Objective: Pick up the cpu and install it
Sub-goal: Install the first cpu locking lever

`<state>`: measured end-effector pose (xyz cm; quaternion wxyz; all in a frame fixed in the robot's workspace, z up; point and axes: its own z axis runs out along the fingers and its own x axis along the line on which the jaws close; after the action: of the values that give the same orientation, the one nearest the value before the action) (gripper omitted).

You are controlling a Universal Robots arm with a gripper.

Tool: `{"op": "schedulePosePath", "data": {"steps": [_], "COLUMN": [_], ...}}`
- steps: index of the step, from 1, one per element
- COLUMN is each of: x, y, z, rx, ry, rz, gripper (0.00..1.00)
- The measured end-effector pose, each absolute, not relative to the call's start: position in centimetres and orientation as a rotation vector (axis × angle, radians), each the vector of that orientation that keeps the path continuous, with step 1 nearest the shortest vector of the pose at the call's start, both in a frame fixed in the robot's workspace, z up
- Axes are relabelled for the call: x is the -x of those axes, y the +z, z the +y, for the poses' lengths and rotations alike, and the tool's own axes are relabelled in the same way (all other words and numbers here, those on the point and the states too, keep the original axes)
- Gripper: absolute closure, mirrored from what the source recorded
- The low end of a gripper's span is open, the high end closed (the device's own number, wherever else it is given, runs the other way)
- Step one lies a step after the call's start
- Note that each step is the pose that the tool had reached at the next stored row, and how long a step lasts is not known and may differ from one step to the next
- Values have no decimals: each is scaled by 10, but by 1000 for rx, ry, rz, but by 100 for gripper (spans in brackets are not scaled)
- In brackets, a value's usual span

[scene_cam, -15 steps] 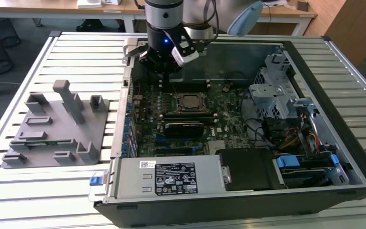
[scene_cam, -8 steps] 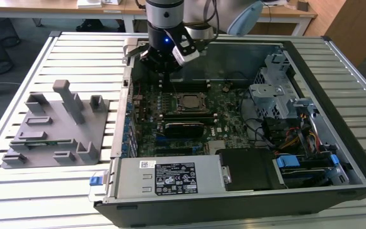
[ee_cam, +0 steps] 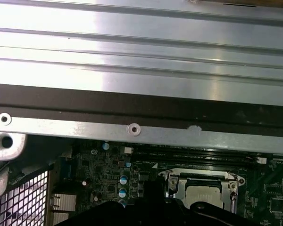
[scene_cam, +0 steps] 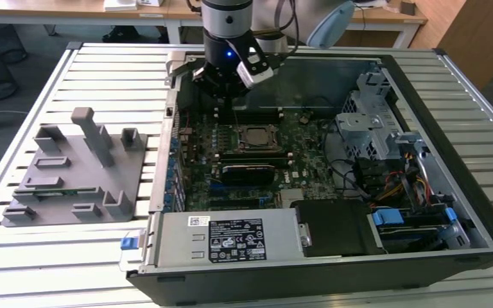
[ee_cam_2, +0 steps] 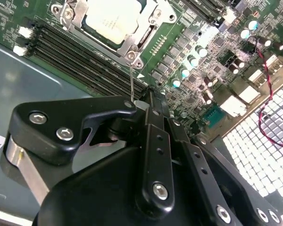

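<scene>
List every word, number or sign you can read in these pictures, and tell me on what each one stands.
Black label on the grey metal box: print too small to read.
White sticker beside it: too small to read.
The cpu: no marking legible.
Nothing can be quoted.

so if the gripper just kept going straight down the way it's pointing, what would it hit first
Probably the motherboard near the memory slots, just beside the socket holding the cpu. The gripper hangs above that area; depth is unclear.

My arm (scene_cam: 226, 22) is silver and black with a blue light; my gripper (ee_cam_2: 151, 101) has black screwed links.
</scene>
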<state>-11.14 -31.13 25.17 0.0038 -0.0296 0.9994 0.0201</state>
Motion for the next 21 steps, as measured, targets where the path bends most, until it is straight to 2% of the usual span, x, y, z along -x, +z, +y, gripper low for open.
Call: {"op": "schedulePosePath", "data": {"steps": [21], "x": [99], "y": [252], "z": [-311], "rx": [93], "ry": [63], "rz": [3134], "gripper": [89]}}
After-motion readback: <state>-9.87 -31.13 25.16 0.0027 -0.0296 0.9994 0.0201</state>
